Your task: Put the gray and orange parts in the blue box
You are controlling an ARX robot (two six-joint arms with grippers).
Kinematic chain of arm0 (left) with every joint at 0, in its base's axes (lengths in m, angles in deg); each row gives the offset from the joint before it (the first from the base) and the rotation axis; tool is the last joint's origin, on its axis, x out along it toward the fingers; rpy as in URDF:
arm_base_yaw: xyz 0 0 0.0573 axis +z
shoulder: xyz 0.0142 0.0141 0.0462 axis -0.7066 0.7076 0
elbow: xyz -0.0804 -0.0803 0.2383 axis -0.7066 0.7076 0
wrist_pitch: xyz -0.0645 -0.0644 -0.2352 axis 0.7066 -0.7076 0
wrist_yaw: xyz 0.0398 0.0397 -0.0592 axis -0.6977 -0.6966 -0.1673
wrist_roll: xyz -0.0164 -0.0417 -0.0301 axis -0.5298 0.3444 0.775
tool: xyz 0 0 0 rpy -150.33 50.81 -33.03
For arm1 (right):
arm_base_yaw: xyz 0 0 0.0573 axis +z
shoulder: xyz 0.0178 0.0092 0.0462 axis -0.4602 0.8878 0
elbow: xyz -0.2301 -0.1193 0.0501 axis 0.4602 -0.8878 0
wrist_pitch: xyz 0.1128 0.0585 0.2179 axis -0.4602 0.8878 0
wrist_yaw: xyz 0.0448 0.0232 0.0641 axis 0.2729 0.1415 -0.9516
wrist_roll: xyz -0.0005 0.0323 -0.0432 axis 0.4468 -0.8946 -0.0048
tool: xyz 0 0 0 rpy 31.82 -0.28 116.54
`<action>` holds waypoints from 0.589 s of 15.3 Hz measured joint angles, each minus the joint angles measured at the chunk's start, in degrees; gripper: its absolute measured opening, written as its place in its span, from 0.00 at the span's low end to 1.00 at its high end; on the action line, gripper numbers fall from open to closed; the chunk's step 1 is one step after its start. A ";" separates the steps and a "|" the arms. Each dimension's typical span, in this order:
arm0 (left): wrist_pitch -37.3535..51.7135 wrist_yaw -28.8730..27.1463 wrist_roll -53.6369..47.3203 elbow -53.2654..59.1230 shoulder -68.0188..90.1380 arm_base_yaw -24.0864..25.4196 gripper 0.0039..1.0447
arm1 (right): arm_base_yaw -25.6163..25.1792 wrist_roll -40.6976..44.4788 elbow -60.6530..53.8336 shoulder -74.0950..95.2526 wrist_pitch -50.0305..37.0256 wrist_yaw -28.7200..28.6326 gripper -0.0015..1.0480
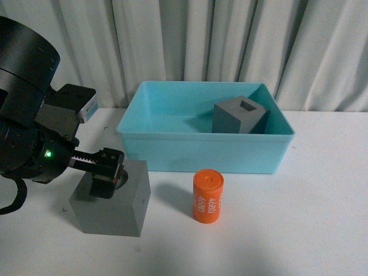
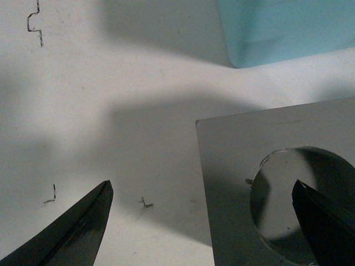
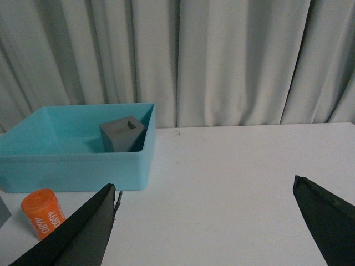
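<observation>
A gray cube with a round top hole point(image 1: 112, 202) sits on the white table at front left. My left gripper point(image 1: 106, 175) hangs open right above it. In the left wrist view one fingertip point(image 2: 319, 216) is over the cube's round hole point(image 2: 283, 199) and the other is beside the cube, above the table. The orange cylinder point(image 1: 207, 195) printed "4680" stands in front of the blue box point(image 1: 204, 150). A second gray cube point(image 1: 238, 116) with a square hole lies tilted inside the box. My right gripper point(image 3: 202, 221) is open over bare table, out of the front view.
Gray curtains hang behind the table. The box corner point(image 2: 260, 39) shows in the left wrist view, close to the cube. The right wrist view shows the box point(image 3: 77, 160), the cube in it point(image 3: 122, 134) and the orange cylinder point(image 3: 41, 213).
</observation>
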 joint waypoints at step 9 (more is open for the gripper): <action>0.00 0.57 -0.24 -0.04 1.40 -1.05 0.94 | 0.00 0.00 0.00 0.00 0.00 0.00 0.94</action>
